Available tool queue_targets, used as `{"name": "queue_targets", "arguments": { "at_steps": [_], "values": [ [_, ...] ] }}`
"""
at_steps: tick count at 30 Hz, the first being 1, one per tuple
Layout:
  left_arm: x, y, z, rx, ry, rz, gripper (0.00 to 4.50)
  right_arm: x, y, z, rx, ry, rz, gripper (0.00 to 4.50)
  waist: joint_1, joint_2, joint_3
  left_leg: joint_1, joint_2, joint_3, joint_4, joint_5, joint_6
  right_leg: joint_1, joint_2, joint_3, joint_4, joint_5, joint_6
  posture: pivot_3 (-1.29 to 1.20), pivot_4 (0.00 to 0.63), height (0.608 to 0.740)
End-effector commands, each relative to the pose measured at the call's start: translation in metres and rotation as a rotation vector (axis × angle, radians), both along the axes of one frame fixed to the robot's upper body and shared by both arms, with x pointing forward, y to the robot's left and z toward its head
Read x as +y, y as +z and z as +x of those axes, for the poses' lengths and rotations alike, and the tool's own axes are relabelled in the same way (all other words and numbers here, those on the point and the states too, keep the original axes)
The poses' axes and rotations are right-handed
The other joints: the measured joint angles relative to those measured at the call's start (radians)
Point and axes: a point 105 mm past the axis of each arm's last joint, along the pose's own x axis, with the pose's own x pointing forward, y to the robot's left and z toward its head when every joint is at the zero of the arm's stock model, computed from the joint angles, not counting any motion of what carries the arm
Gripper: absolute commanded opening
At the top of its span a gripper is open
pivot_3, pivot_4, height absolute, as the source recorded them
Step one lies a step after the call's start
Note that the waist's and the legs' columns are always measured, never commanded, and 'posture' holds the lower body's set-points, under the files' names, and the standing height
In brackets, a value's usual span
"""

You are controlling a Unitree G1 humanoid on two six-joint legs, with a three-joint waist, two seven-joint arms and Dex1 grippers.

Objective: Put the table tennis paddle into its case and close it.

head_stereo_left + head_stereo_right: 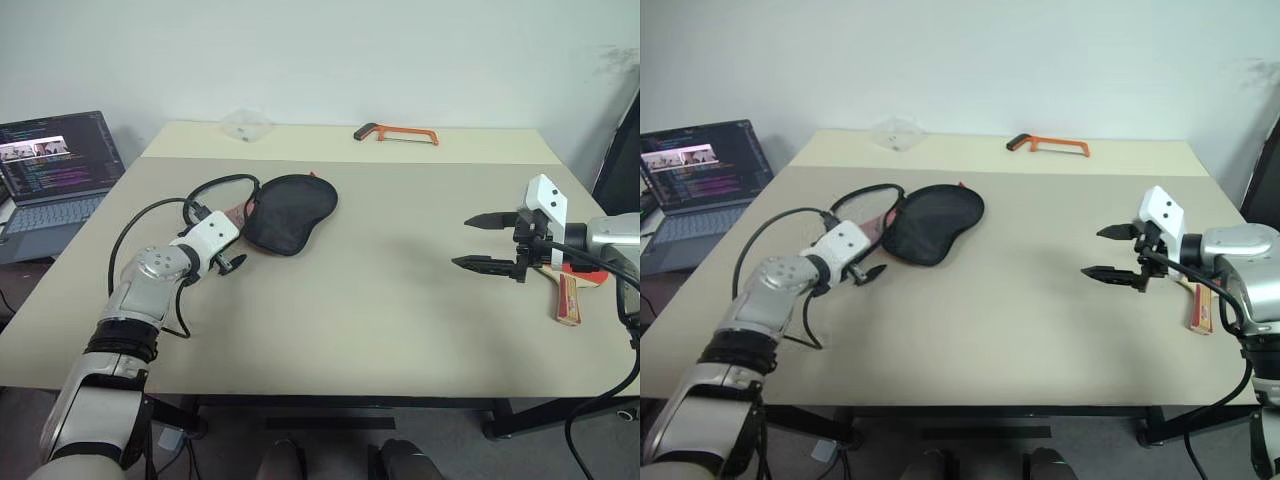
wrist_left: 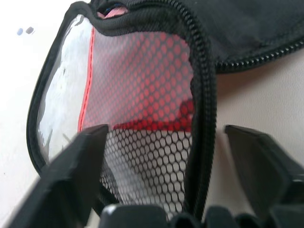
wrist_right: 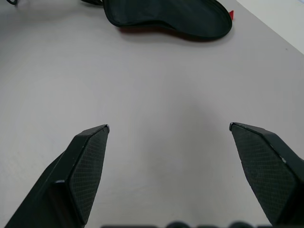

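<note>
Case [image 1: 290, 212] lies just ahead of your left end effector [image 1: 232, 262], black side up, w/ its mesh and clear flap folded open toward the fingers. In the left wrist view the flap lies under and btwn the two black fingers [image 2: 76, 166], mesh and red side showing, zip edge running up the middle. The fingers stand apart w/ a gap only to the right of the flap; they are wide open and hold nothing yet.

Your right end effector [image 1: 490, 243] hangs over bare table [image 1: 380, 320], fingers spread wide, nothing in them. The table tennis paddle [image 1: 572, 290] lies just behind and under that arm, near the table edge, handle toward you. It is well apart from the case.

How they will feel, I think: the case is soft and floppy. It will bend and slide if you push it, so pinch the stiff zip rim of the flap, not the loose mesh. The paddle is stiff and light. The rubber face is flat on the table and hard to get under, so take it by the wood handle, across the thin sides. It sits close to the edge, so go slow or it may tip off.

Also on the table, far from both end effectors: an orange saw [image 1: 396, 133] and a clear bag [image 1: 246, 125]. A laptop [image 1: 55, 175] sits off to the left.
</note>
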Motion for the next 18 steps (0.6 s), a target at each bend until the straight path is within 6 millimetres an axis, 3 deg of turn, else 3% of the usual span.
{"name": "queue_targets", "arguments": {
  "at_steps": [1,8,11,18],
  "values": [
    [-0.014,0.012,0.005,-0.051,-0.057,0.02,2.79,-0.001,0.017,-0.004,-0.06,0.0,0.013,4.5,0.0,0.0,0.0,0.0,0.0,0.0,0.0,0.0,0.0,0.0,0.0,0.0,0.0,0.0,0.0,0.0,0.15,0.74],
    [-0.031,0.014,0.009,-0.057,-0.123,0.034,0.17,-0.001,0.016,-0.003,-0.06,-0.006,0.018,4.5,0.001,0.0,0.0,0.0,0.0,0.0,0.0,0.0,0.0,0.0,0.0,0.0,0.0,0.0,0.0,0.0,0.15,0.74],
    [-0.045,0.017,0.008,-0.042,-0.166,-0.025,0.03,0.0,0.015,-0.003,-0.059,-0.006,0.02,4.5,0.001,0.0,0.0,0.0,0.0,0.0,0.001,0.0,0.0,0.001,0.0,0.0,0.0,0.0,0.001,0.0,0.15,0.74],
    [-0.08,0.022,0.009,-0.058,-0.299,0.045,0.03,-0.001,0.017,-0.003,-0.066,-0.012,0.023,4.5,0.008,0.0,0.0,0.0,0.0,-0.001,0.001,0.0,0.0,0.001,0.0,0.0,0.0,0.0,0.001,0.0,0.15,0.74]
  ]
}}
